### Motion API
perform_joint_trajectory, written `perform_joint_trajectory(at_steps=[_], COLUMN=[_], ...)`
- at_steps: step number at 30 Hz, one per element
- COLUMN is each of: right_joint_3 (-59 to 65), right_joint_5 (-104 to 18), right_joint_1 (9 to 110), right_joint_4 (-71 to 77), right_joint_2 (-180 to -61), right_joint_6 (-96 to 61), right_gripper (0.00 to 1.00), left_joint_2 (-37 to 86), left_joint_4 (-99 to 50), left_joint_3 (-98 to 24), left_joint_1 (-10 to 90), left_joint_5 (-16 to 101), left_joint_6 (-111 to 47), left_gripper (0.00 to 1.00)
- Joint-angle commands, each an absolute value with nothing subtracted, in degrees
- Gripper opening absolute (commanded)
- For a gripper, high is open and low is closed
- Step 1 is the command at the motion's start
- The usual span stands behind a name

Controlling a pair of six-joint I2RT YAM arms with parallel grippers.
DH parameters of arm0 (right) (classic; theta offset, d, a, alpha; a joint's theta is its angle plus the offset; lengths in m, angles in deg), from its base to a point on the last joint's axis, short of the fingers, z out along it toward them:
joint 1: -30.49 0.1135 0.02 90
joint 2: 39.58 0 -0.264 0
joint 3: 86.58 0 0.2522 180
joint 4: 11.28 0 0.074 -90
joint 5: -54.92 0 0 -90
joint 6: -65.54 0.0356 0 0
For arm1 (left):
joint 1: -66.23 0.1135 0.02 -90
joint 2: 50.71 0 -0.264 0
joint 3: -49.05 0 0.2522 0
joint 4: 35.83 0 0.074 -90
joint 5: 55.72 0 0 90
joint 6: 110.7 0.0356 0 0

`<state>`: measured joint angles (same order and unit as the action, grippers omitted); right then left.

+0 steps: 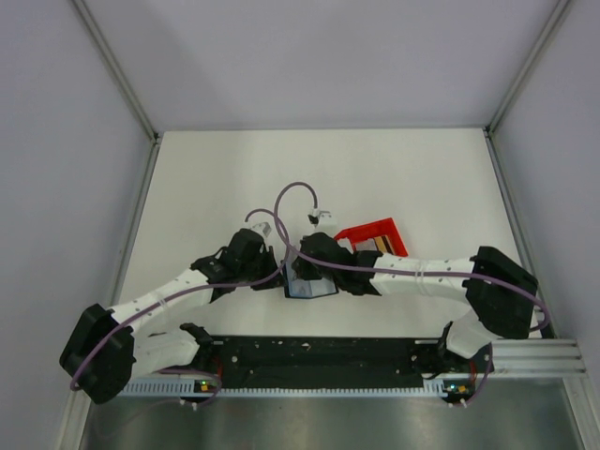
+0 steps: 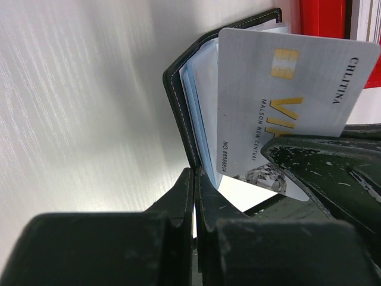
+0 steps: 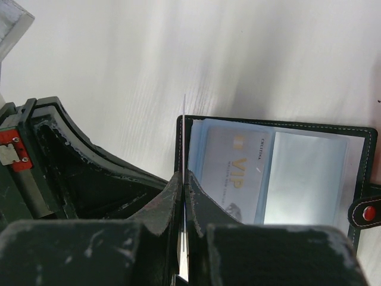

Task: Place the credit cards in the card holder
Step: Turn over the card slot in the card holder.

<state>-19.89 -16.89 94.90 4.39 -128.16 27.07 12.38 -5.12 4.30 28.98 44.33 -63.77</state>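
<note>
Silver credit card (image 2: 280,110) pinched edge-on in right gripper (image 3: 184,177), at open card holder (image 2: 173,101) clamped by left gripper (image 2: 194,177)

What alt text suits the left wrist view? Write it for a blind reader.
A silver VIP credit card, pinched at its lower edge by the right gripper, stands at the open black card holder, against its pale blue sleeves. The left gripper is shut on the holder's near edge; a red tray shows at top right.

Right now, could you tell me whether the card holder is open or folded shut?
Open: the card holder is spread, its clear inner sleeves showing.
</note>
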Motion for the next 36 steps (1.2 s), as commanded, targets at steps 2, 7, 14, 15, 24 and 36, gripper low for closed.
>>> perform_joint_trajectory(at_steps=[2,7,14,15,24,36], right_joint_3=[-18.6,-18.2,-18.1,-18.1,-18.8,-24.2], right_joint_5=[-16.3,-16.8,-15.4,-15.0,-14.5,-11.5], right_joint_1=[95.8,95.7,95.8,95.8,95.8,94.5], right_joint_4=[4.0,4.1,5.6,6.0,6.6,8.8], right_joint_2=[-130.0,-131.3,-130.7,-130.1,-126.6,-117.3], right_joint_6=[26.3,26.1,25.5,25.3,23.9,22.2], right_gripper=[0.00,0.00,0.00,0.00,0.00,0.00], left_joint_2=[10.5,10.5,10.5,10.5,10.9,12.7], left_joint_4=[-7.2,-7.3,-7.5,-7.2,-6.5,-2.8], left_joint_3=[4.1,4.0,4.0,4.0,4.4,5.0], left_joint_1=[28.8,28.7,28.8,28.8,28.8,28.8], left_joint_5=[44.3,44.3,44.1,44.1,43.1,37.8], left_joint_6=[-64.0,-63.9,-63.9,-63.9,-63.7,-63.5], left_gripper=[0.00,0.00,0.00,0.00,0.00,0.00])
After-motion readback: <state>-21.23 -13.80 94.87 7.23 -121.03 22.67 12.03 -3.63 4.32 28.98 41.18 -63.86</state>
